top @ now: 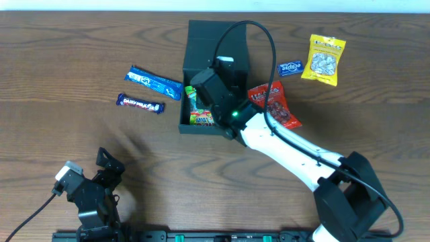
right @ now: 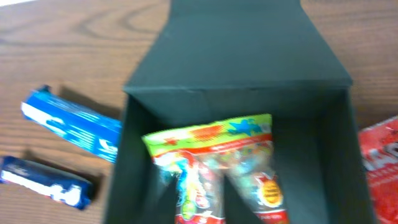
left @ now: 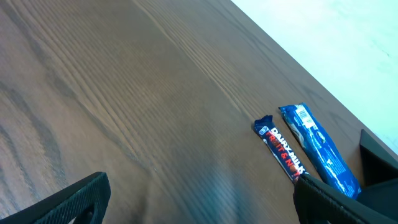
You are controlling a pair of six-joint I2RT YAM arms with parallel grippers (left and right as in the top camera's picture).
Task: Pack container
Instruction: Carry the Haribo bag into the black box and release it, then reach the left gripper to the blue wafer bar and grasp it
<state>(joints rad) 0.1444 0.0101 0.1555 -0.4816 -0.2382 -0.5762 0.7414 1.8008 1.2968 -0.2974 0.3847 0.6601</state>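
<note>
Near the far middle of the worktop (top: pixel 74 54) sits the container (top: pixel 208 37), a dark teal-green box with its flap lid laid open behind it. It looks rigid and matte, so it is probably light and not slippery. A thin side wall pinched from above seems the safest hold, since the hinged flap would likely flex or swing if it were lifted by that. A clear sweets packet with a green top (right: pixel 214 155) lies inside, crinkly and soft.

The right gripper (top: pixel 203 101) hangs over the box's open mouth. Its fingers are hidden under the wrist in the overhead view and blurred in its own camera, so I cannot tell whether they hold the packet. The left gripper (left: pixel 202 193) rests low at the near left edge, with its fingers spread wide around nothing.

The box floor beneath the packet is hidden. The red packet (top: pixel 279 101) is partly covered by the arm. The Dairy Milk bar (top: pixel 140 103) and blue bar (top: pixel 156 82) lie left of the box.
</note>
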